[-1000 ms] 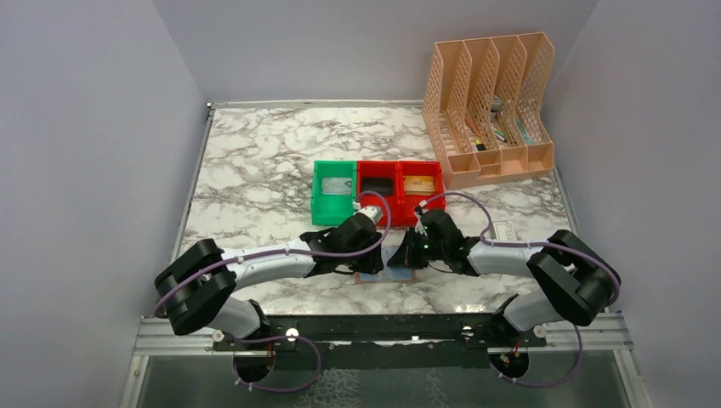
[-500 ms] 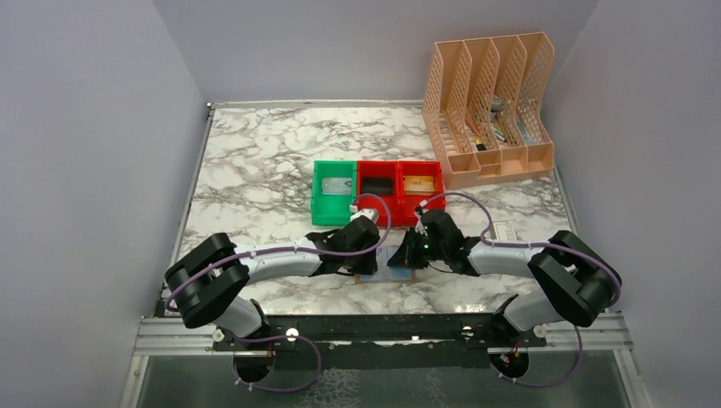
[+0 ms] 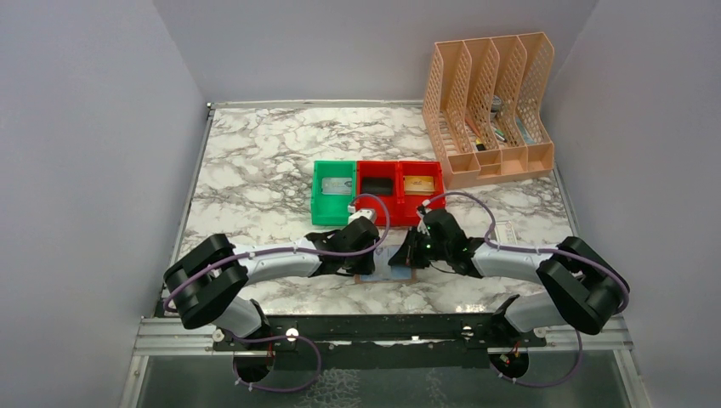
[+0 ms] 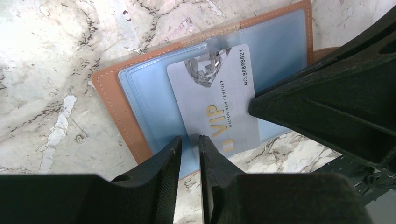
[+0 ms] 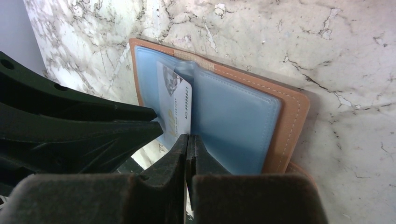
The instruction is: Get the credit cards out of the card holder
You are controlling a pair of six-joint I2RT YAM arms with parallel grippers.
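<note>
Left tool narrowed at credit card corner, grip unclear | right tool closed, tips on card holder

The only readable print is on the silver-grey card lying half out of a pocket of the open card holder. In the left wrist view it bears "VIP" in large gold letters, with a small dark line beside it that seems to read "MAISON NEW CENTURY". Along one long edge, in dark print, stands "NO 88888821". The right wrist view shows the same number sideways, barely legible.
</note>
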